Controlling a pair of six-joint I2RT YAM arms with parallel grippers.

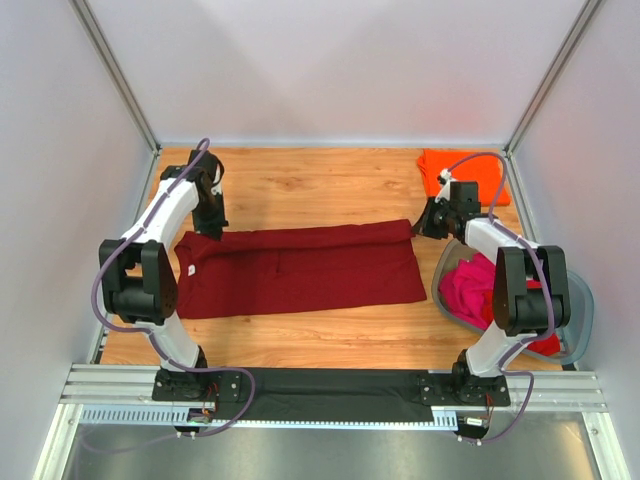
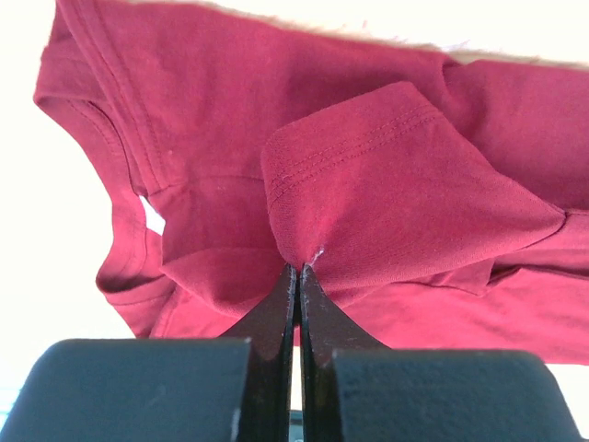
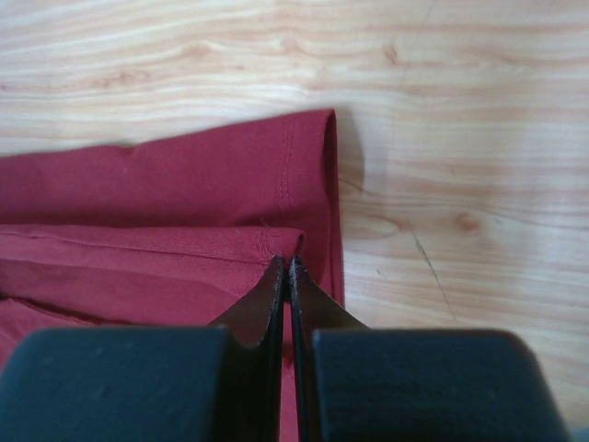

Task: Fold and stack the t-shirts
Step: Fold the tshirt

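Left hand (image 2: 299,269) and right hand (image 3: 287,262), each clenched on the far edge of the maroon t-shirt (image 1: 300,268).
Left hand pinches a sleeve fold at the collar end; right hand pinches the hem corner. The shirt lies lengthwise across the middle of the desk (image 1: 300,185). Bare wood lies beyond its far edge; the orange t-shirt (image 1: 470,172) occupies the far right corner, apart.

Bare tabletop (image 1: 300,178) lies open along the far edge. The orange t-shirt (image 1: 430,160) fills the far right corner; the grey tub (image 1: 585,310) blocks the near right.
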